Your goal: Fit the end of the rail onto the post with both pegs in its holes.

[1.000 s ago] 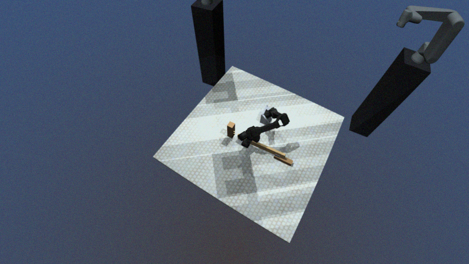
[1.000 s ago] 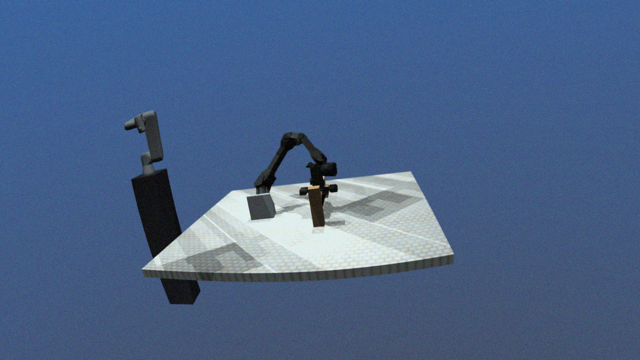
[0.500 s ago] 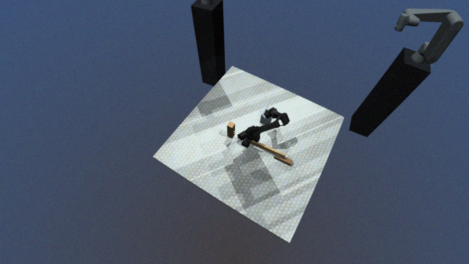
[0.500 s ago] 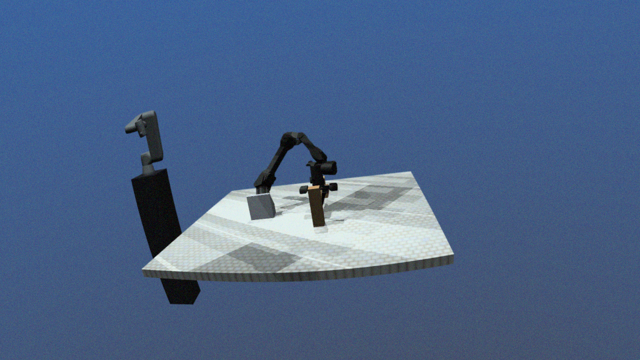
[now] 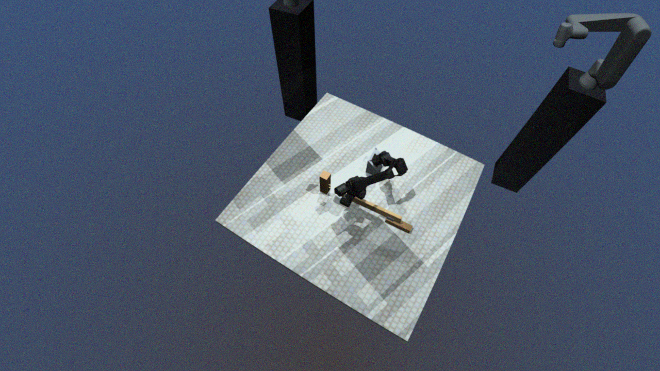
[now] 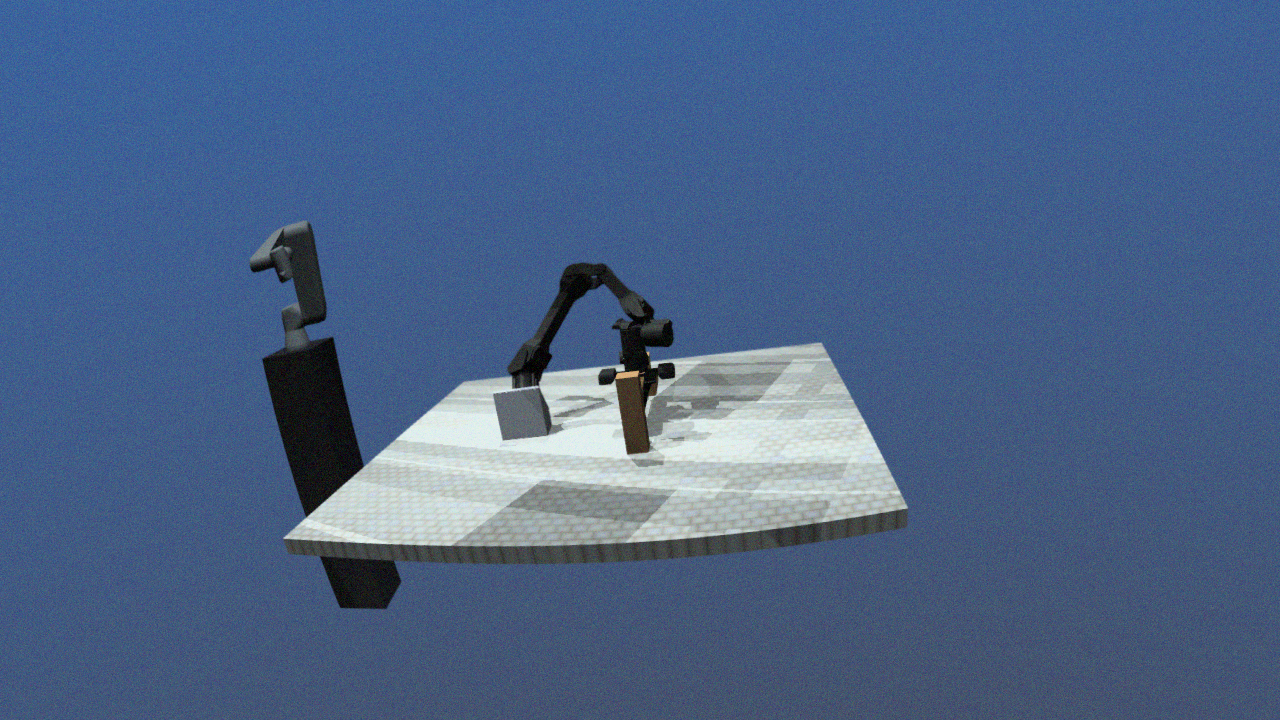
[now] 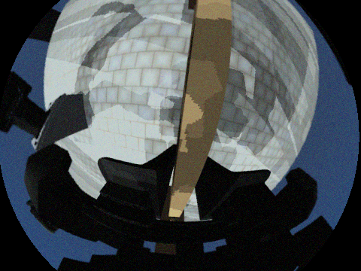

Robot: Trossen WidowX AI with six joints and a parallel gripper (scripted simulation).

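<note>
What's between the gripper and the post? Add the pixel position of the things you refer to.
In the top view, the pegs (image 5: 329, 186) jut from the post (image 5: 325, 182) (image 6: 632, 413) toward the gripper (image 5: 347, 199). Any rail end under the gripper is hidden there.

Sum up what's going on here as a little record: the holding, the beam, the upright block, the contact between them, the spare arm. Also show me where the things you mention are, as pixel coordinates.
hand: shut on the rail (image 5: 353, 189) (image 7: 185, 196)
rail: long, wooden, far end over the footboard block (image 5: 405, 226)
post: short, upright, wooden (image 5: 325, 183) (image 6: 632, 413); pegs facing the rail
rail touching post: no, gap visible from above
other arm: grey, on a tall black pedestal (image 5: 549, 133) (image 6: 313, 429), beyond the table
</note>
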